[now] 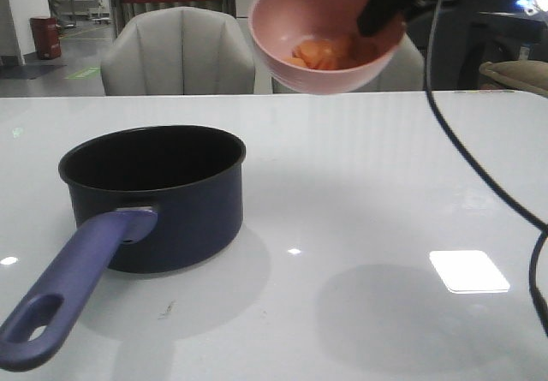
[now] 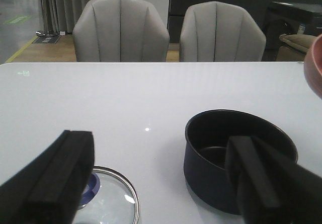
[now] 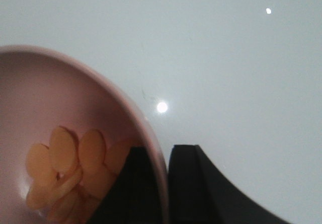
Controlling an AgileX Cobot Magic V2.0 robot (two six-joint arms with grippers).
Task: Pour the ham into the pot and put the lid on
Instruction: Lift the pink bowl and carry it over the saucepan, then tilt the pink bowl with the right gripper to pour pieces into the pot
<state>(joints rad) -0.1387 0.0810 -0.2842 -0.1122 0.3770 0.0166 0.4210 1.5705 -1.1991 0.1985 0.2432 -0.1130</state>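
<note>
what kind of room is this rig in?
Probably a lab or office floor staged as a kitchen: a white table, grey padded chairs, a red bin and floor tape behind.

We see a glossy white table (image 1: 360, 175) carrying the pot (image 1: 163, 197) at left (handle pointing near-left) and, seemingly beside it, the lid (image 2: 113, 199).

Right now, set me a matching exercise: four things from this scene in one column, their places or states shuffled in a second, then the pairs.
Things:
1. ham
2. pot
3. lid
4. pink bowl

States:
A. empty, standing on the table
B. held in the air, tilted
C. flat on the table below the left end effector
D. heaped inside the bowl

Pairs: 1-D, 2-A, 3-C, 4-B
</note>
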